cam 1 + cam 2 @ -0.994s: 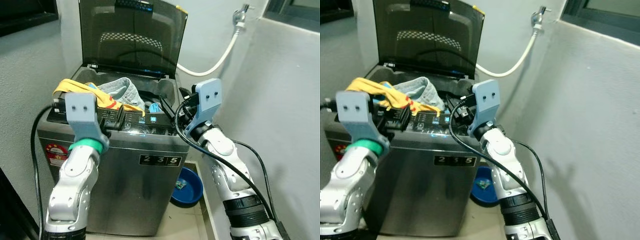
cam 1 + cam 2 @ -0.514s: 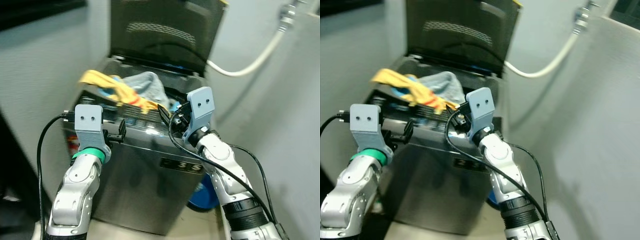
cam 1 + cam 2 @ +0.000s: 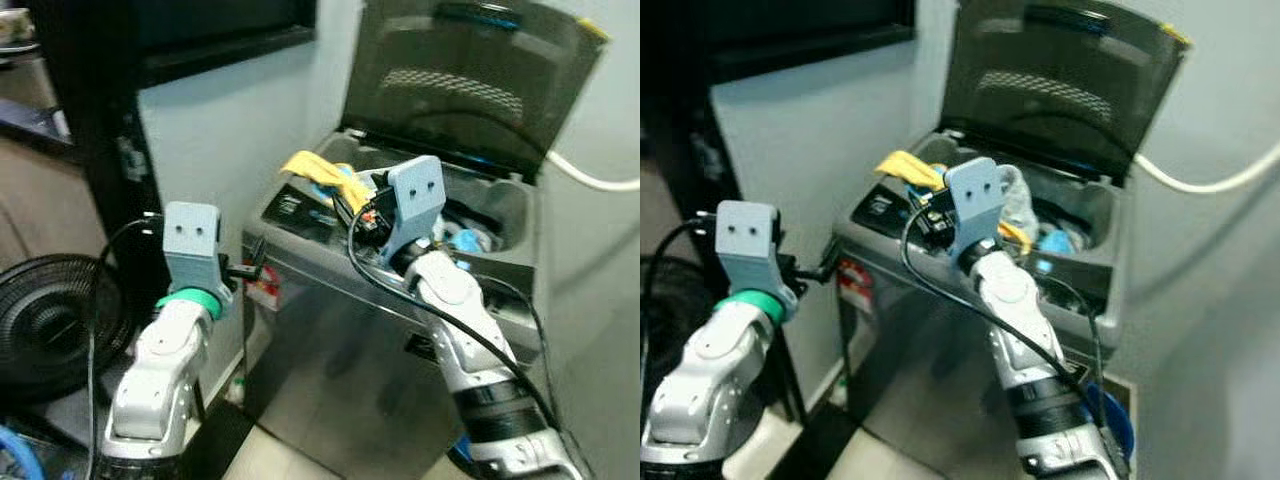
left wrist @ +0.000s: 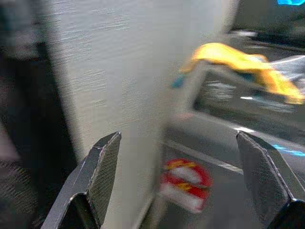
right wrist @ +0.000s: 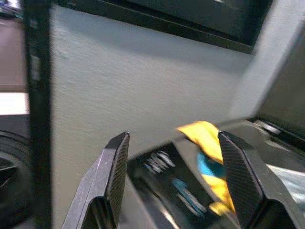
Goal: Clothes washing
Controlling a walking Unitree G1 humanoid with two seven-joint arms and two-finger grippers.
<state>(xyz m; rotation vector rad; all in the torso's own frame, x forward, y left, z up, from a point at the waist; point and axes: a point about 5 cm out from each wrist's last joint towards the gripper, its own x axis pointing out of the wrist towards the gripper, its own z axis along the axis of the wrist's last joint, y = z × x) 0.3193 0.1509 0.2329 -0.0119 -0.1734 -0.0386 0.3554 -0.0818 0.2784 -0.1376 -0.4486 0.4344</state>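
A grey top-loading washing machine [image 3: 340,340] stands with its dark lid [image 3: 470,90] raised. A yellow garment [image 3: 318,168] hangs over the drum's near left rim, and grey cloth [image 3: 1018,195] and a blue item [image 3: 462,240] lie in the drum. My left gripper [image 3: 250,270] is open and empty, held off the washer's left front corner, level with a red sticker [image 4: 186,183]. My right gripper [image 3: 352,205] hovers open above the control panel, close to the yellow garment [image 5: 207,136]. Its fingers [image 5: 112,181] hold nothing.
A pale wall [image 3: 220,140] runs close along the washer's left side. A black floor fan [image 3: 50,320] stands at the lower left. A white hose [image 3: 590,180] runs behind the lid. Part of a blue basin [image 3: 1110,410] shows on the floor to the right.
The camera has swung left, so the washer now sits right of centre and the fan has come into view. Both grippers stay open and empty in front of me.
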